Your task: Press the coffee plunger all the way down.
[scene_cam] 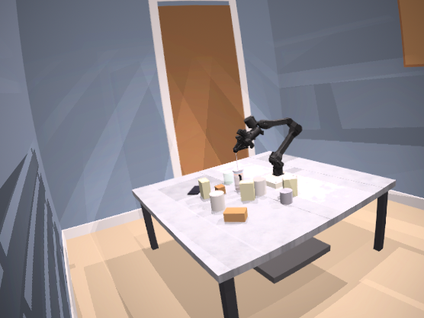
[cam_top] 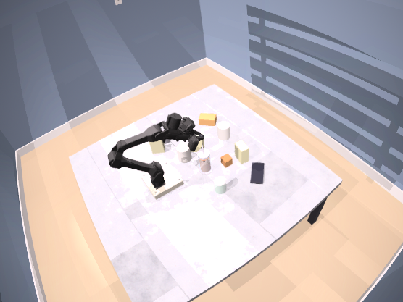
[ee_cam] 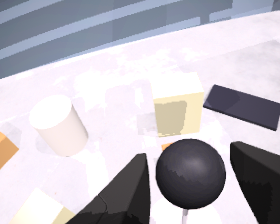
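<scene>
Press: upright on the counter, coffee press under its raised knob
Hand: released, fingers partly spread around the knob, likely to centre it
Push: probably straight down, lest the press tip

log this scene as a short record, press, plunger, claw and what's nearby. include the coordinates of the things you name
press: coffee press [cam_top: 205, 164] [scene_cam: 236, 177] [ee_cam: 206, 216], upright on table
plunger: raised, rod [scene_cam: 236, 162] [ee_cam: 185, 216] showing above the lid
knob: black ball [ee_cam: 190, 173], between the fingers
claw: [cam_top: 198, 141] [scene_cam: 236, 150] [ee_cam: 189, 149] partly open, slim gaps beside the knob
nearby: small orange block [cam_top: 226, 160] [scene_cam: 220, 188] [ee_cam: 166, 146]
farther: flat dark slab [cam_top: 257, 173] [scene_cam: 194, 190] [ee_cam: 243, 106]
task: press-down unfinished
</scene>
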{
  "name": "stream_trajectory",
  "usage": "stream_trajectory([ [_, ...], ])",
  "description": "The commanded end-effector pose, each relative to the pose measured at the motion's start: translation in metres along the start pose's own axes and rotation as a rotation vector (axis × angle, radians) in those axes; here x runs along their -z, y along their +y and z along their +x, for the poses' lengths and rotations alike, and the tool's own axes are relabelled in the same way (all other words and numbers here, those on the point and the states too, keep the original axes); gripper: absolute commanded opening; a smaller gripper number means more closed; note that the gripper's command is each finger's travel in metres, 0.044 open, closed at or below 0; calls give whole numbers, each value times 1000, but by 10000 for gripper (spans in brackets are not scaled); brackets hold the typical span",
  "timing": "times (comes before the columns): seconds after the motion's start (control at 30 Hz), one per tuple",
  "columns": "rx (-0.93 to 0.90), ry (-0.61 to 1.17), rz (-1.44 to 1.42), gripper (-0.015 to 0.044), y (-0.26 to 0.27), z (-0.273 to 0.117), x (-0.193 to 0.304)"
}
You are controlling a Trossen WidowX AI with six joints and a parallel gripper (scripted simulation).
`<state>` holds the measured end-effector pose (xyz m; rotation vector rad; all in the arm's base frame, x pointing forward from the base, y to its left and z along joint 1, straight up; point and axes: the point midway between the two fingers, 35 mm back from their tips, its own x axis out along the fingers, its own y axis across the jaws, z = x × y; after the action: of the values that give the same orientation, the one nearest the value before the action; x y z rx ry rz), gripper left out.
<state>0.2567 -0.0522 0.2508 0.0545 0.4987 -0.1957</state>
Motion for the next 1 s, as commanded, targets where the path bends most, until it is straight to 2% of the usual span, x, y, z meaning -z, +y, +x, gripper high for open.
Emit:
stream_trajectory([
  [0.0,-4,2,-4,123,1,0,1],
  [0.97,-4,1,-4,123,0,20,25],
])
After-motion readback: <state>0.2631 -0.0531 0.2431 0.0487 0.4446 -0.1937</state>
